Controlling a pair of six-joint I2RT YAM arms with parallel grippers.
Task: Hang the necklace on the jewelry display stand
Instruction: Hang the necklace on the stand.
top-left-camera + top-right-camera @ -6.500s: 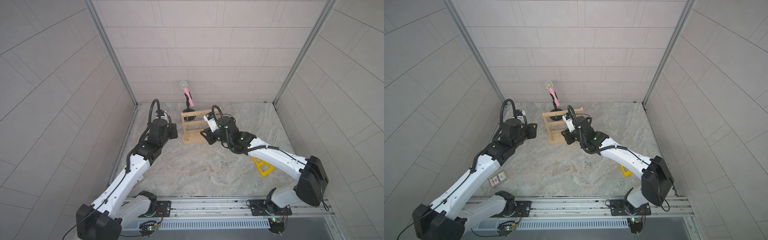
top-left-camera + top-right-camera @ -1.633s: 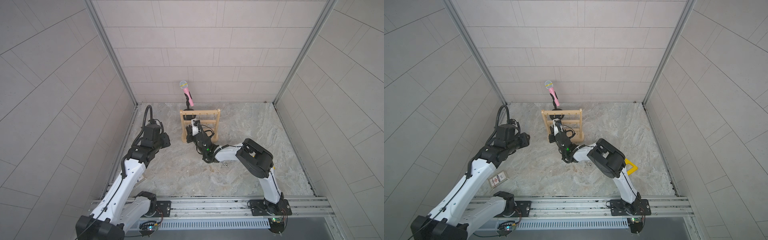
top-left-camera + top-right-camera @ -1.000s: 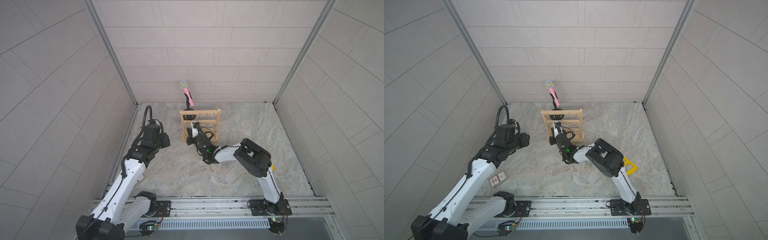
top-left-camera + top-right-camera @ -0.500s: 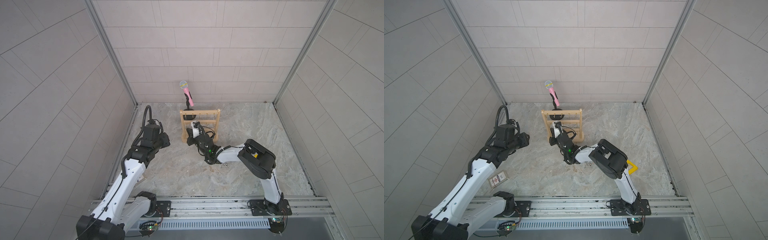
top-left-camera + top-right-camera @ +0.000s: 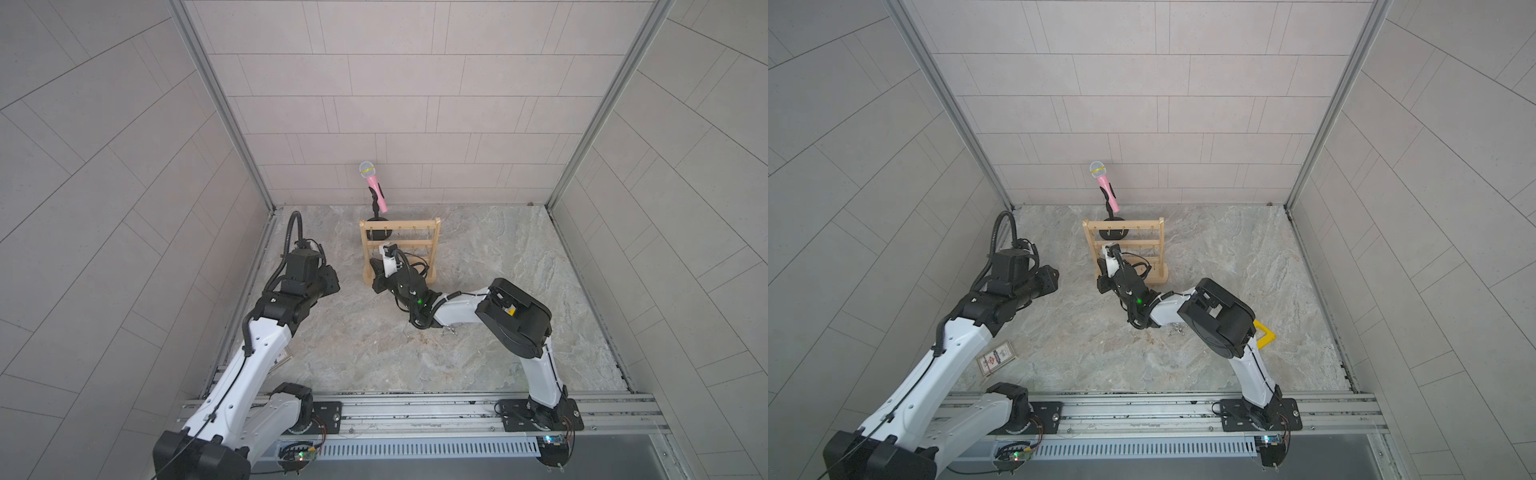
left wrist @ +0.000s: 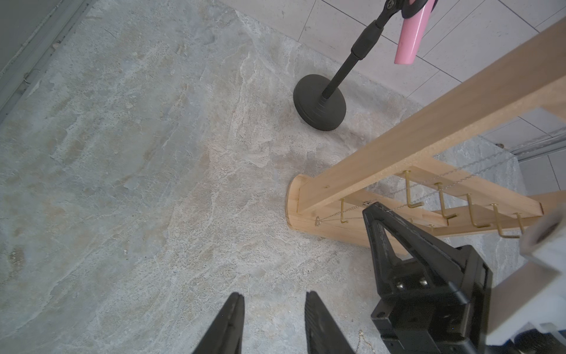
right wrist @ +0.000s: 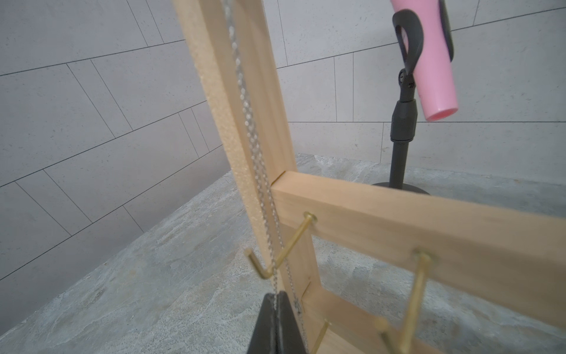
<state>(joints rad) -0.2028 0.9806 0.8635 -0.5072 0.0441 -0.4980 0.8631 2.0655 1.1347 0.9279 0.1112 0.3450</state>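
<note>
Necklace (image 7: pixel 243 101) drawn taut beside a stand (image 5: pixel 401 225) post (image 7: pixel 266 101).
One stand, upright near the middle of the tabletop's (image 5: pixel 498 257) back edge, three bars (image 5: pixel 1123 225) parallel to that edge, two posts; one microphone (image 5: pixel 376 189) just behind. Right gripper (image 7: pixel 277 298) pinched shut on the one necklace, two strands rising along the post, long axis near vertical, top end out of sight. Left gripper (image 6: pixel 273 295) parted, holding nothing, near the stand's base.

Both top views show you the whole scene from high at the front, while both wrist views sit close to the shared jewelry display stand (image 6: pixel 428 128).
</note>
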